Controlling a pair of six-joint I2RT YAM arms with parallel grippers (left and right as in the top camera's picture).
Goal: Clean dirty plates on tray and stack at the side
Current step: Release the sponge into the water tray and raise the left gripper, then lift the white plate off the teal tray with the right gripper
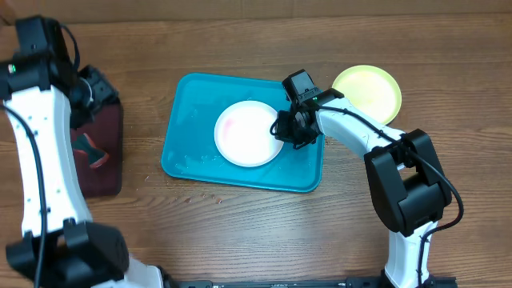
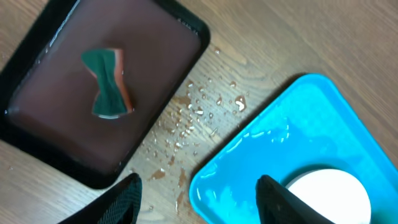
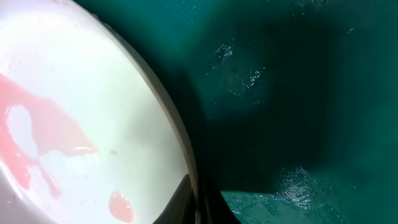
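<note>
I see the table (image 1: 240, 232) carrying the teal tray (image 1: 188, 136), and well to its left the maroon tray (image 2: 143, 74). The white plate (image 1: 244, 132), smeared red, lies in the teal tray. The yellow-green plate (image 1: 368, 90) rests on the table by that tray's far right corner. A sponge (image 2: 109, 84) sits in the maroon tray. My right gripper (image 1: 286, 128) pinches the white plate's right rim. My left gripper (image 2: 199, 193) hangs partly open.

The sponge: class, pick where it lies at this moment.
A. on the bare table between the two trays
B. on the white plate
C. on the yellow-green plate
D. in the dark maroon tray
D: the left wrist view shows the sponge lying inside the dark maroon tray, well within its raised rim.
</note>
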